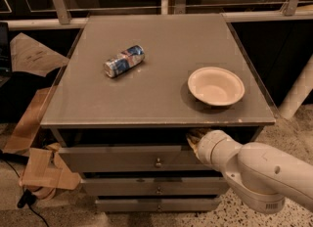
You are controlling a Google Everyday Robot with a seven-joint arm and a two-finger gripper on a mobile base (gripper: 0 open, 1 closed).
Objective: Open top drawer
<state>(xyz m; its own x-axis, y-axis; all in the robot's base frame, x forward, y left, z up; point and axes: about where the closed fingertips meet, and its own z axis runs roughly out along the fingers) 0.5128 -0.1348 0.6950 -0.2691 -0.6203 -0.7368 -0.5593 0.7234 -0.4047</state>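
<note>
The top drawer is the uppermost grey front under the cabinet top, with a small round metal knob at its centre. It stands pulled out a little, with a dark gap above its front. My gripper is at the drawer's upper right edge, just under the cabinet top's front lip. My white arm reaches in from the lower right and covers the right part of the drawer front.
On the cabinet top lie a blue and silver can on its side and a white bowl near the front right. Two lower drawers sit below. Cardboard scraps lie on the floor at left.
</note>
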